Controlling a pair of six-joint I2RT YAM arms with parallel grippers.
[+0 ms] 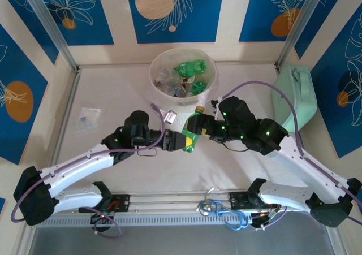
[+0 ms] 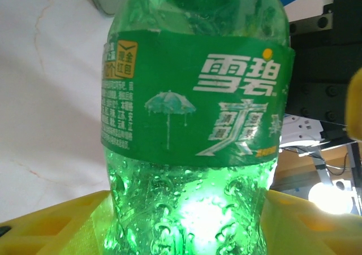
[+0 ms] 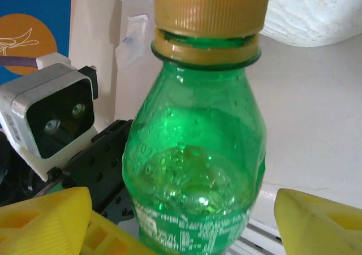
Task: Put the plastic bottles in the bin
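The left gripper (image 1: 181,141) is clamped on the lower body of the green yellow-capped plastic bottle (image 1: 193,127), whose shoulder lies between the right gripper's (image 1: 206,126) parted jaws.

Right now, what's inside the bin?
The bin holds green bottles toward the back and right, and clear bottles on the left. Its floor and anything beneath them is covered.

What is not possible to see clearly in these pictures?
- Top view: the bottles in the bin are jumbled and small, so their number is unclear.
- Left wrist view: the top of the green bottle is cut off by the upper edge.
- Right wrist view: its bottom is cut off by the lower edge.
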